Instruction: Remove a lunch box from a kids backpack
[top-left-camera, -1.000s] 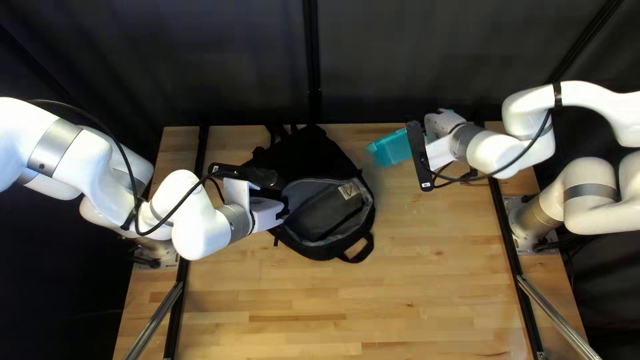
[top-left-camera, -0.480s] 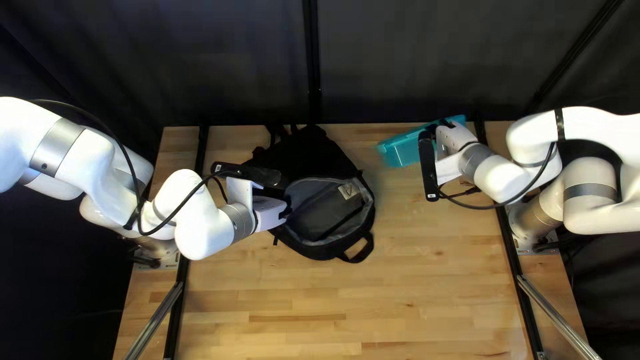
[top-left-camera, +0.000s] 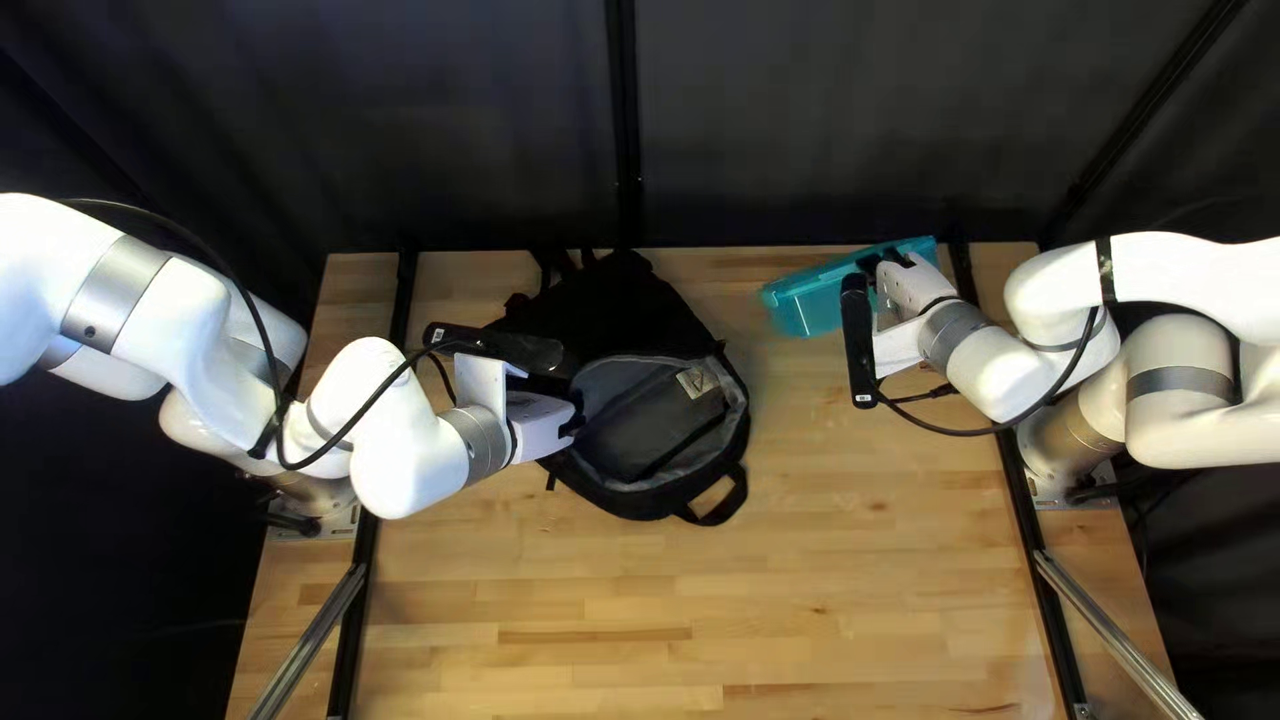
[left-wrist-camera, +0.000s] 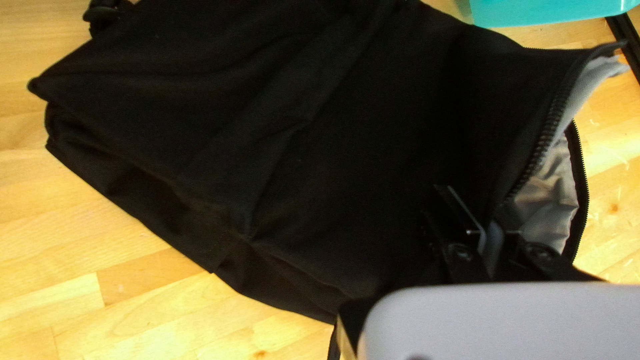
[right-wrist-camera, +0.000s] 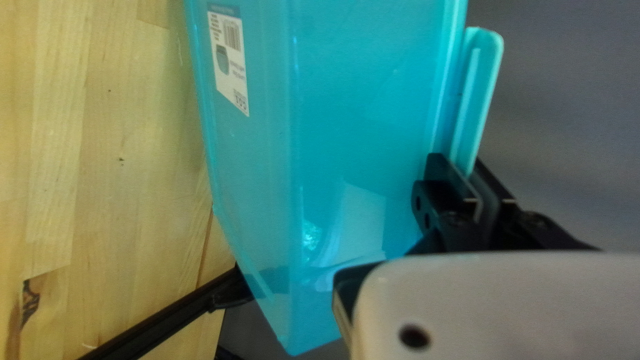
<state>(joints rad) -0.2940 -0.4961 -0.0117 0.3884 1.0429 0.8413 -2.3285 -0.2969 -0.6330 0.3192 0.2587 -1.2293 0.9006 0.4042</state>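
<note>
Top left view: lunch box shifted right, clear of backpack.
Right gripper pinches its flap; left gripper, backpack cloth.

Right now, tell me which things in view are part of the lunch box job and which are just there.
Part of the job:
- lunch box, in the right hand
- backpack, in the left hand

Just there:
- table
- curtain
- metal rail
</note>
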